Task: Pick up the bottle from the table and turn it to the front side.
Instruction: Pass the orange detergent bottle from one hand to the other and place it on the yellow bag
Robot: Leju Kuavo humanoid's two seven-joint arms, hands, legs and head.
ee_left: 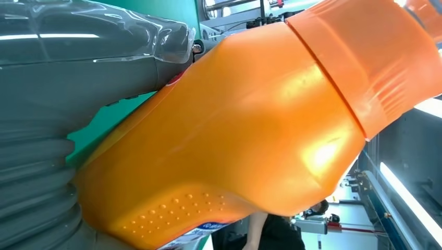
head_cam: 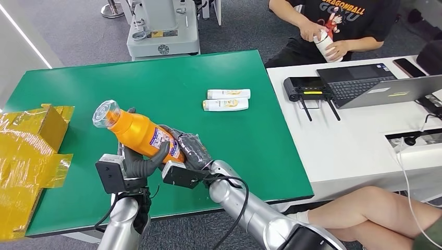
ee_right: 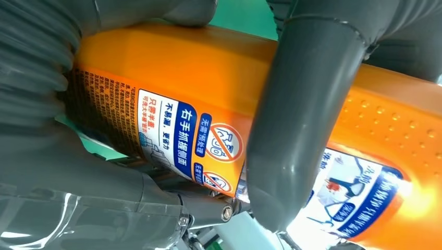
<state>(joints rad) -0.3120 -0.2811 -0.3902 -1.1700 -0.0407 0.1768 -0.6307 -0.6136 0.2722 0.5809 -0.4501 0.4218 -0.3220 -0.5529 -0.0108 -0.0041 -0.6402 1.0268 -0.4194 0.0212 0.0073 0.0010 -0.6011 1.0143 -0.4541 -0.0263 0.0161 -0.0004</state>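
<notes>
A: Report hand status.
B: My left hand (head_cam: 139, 162) grips the orange bottle (head_cam: 139, 134) at mid-body, fingers wrapped round it. My right hand (head_cam: 188, 148) clasps the base end, my left thumb (ee_right: 292, 135) pressed across the label.
A: Bottle position?
B: Held clear above the green table (head_cam: 177, 88), tilted, its clear cap (head_cam: 106, 113) pointing up and to my left.
A: Surroundings?
B: Yellow wrapping (head_cam: 28, 156) lies at the table's left edge. Two white tubes (head_cam: 226, 99) lie side by side further back. Beyond, a seated person holds a white bottle (head_cam: 327, 44).

Silver arms (head_cam: 245, 205); grey ribbed hands (head_cam: 138, 164)
</notes>
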